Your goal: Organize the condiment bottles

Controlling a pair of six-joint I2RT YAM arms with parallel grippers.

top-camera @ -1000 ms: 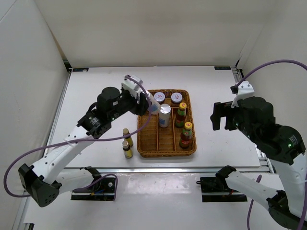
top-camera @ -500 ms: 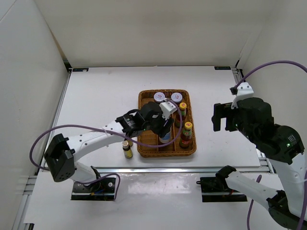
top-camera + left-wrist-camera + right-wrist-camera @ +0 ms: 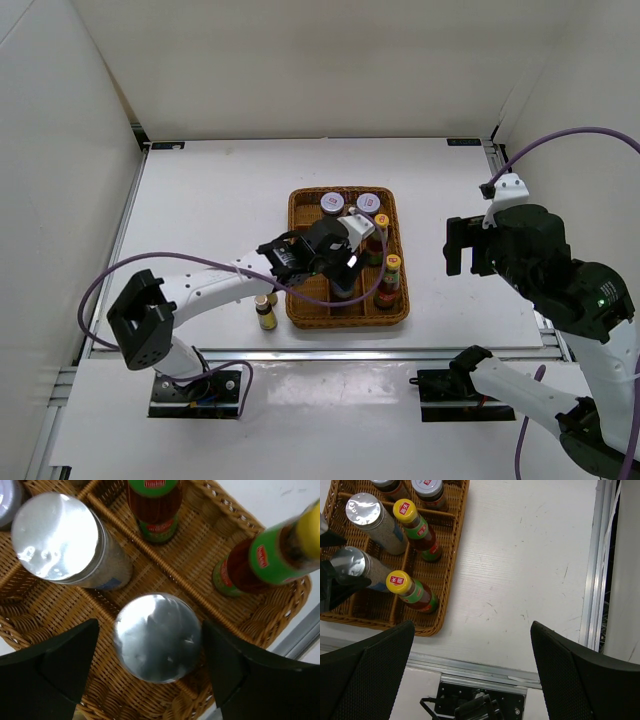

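Shaker [image 3: 156, 637] flanked by left hand [image 3: 149, 642], fingers parted.

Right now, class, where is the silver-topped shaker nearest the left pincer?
The shaker stands mid-frame in the left wrist view, inside the wicker tray, between the fingers of the left pincer, beside the second shaker.

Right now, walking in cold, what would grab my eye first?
The left gripper straddles a silver-topped shaker in the brown wicker tray mid-table. Two red yellow-capped sauce bottles stand in its right compartment. The right gripper hangs open over the white table.
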